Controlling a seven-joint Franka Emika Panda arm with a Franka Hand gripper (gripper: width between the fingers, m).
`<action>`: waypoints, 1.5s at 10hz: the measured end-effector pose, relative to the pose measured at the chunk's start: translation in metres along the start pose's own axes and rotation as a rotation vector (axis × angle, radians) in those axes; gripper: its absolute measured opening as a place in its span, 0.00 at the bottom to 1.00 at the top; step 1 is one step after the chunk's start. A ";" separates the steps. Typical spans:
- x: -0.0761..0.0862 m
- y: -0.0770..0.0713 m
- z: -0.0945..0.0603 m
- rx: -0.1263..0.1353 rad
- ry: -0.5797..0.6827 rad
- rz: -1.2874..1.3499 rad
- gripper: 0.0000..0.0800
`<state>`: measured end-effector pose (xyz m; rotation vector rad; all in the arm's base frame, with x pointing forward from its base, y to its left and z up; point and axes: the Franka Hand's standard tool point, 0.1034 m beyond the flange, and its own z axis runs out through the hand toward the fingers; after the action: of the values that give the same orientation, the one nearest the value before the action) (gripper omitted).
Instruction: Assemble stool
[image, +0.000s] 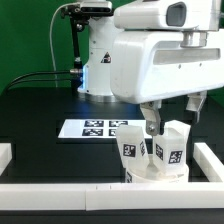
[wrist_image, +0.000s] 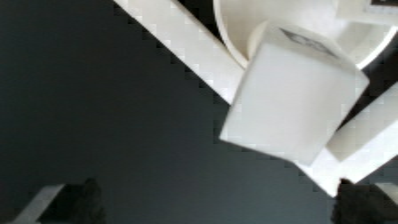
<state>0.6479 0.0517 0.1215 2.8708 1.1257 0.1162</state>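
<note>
The stool's round white seat (image: 155, 176) lies at the front of the table, against the front rail. Two chunky white legs with black-and-white tags stand upright on it, one on the exterior view's left (image: 131, 148) and one on its right (image: 171, 146). My gripper (image: 170, 118) hovers just above and behind the legs, open and empty. In the wrist view the gripper (wrist_image: 217, 205) shows two dark fingertips (wrist_image: 71, 203) set wide apart with nothing between them. A white leg (wrist_image: 294, 100) and part of the seat rim (wrist_image: 249, 25) lie ahead of them.
The marker board (image: 100, 128) lies flat behind the stool toward the exterior view's left. White border rails run along the front (image: 70, 195), the left (image: 5, 155) and the right (image: 208, 160). In the wrist view a rail (wrist_image: 178, 40) crosses diagonally. The robot base (image: 100, 60) stands at the back.
</note>
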 end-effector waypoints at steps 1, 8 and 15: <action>-0.001 0.001 0.001 0.000 -0.001 0.002 0.81; 0.004 -0.035 0.007 0.022 -0.102 -0.275 0.81; 0.004 -0.041 0.011 -0.008 -0.182 -0.879 0.81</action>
<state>0.6247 0.0841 0.1078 2.0560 2.1613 -0.1748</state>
